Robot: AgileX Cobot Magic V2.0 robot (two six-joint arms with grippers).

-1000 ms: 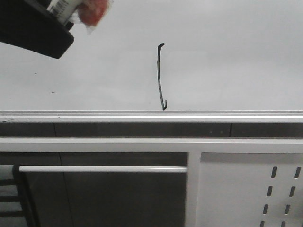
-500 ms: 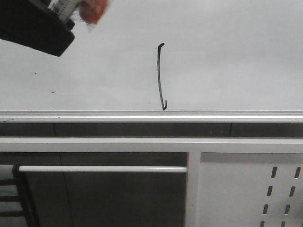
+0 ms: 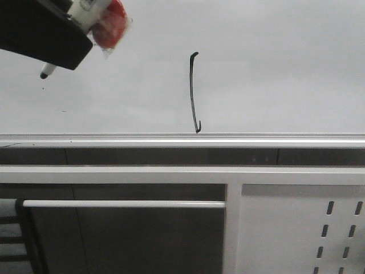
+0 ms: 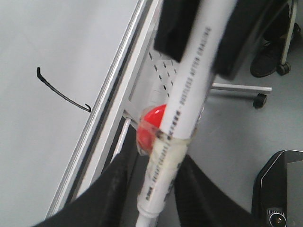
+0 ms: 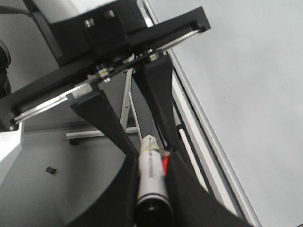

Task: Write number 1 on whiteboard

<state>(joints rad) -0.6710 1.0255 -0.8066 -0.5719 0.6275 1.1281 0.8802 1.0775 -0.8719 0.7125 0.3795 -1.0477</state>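
One black stroke, the number 1 (image 3: 194,94), stands on the whiteboard (image 3: 274,68), its hooked foot just above the silver edge strip (image 3: 182,140). From my remote seat I see a white marker pen (image 3: 86,14) at the board's upper left, well apart from the stroke, with a red ball (image 3: 109,28) taped to its barrel. Its dark tip pokes out near the board; whether it touches, I cannot tell. The left gripper (image 4: 158,189) has its jaws part open around the pen at the taped section beside the ball. The right gripper (image 5: 151,189) has its jaws clamped on the same pen near its black end. A grey panel with slot holes (image 3: 302,228) sits below the board.
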